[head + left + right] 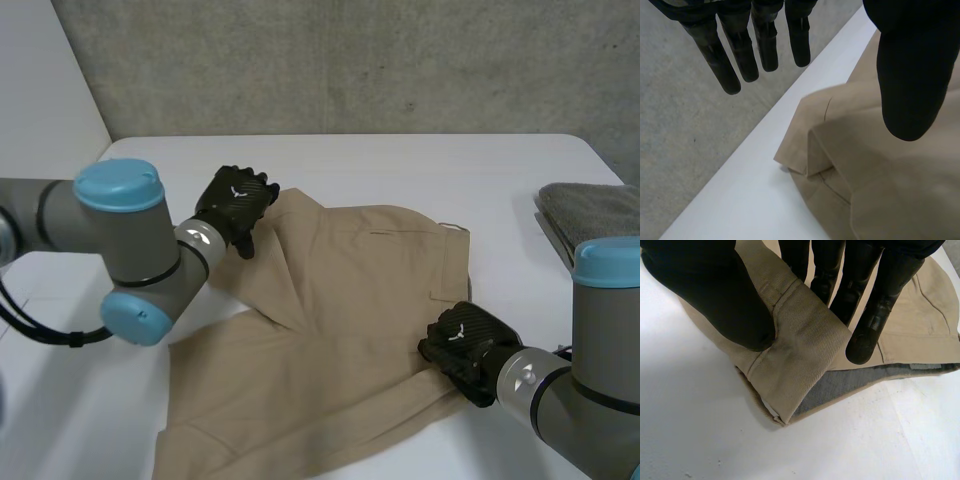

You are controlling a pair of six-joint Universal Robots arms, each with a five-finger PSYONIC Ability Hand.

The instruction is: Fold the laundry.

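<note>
A beige pair of trousers (340, 330) lies spread on the white table (420, 165), with a folded flap along its left part. My left hand (235, 205) hovers at the garment's far left corner. In the left wrist view that hand (740, 55) has straight fingers held apart from the thumb, with nothing between them, and the folded corner of the trousers (865, 165) lies below. My right hand (465, 345) sits on the garment's right near edge. In the right wrist view my right hand (715, 295) pinches a doubled-over hem of the trousers (800, 355) between thumb and fingers.
A grey towel (590, 215) lies folded at the table's right edge. The table's far edge (755, 185) runs close to the trousers' corner, with a grey wall (685, 130) beyond it. A concrete wall stands behind the table.
</note>
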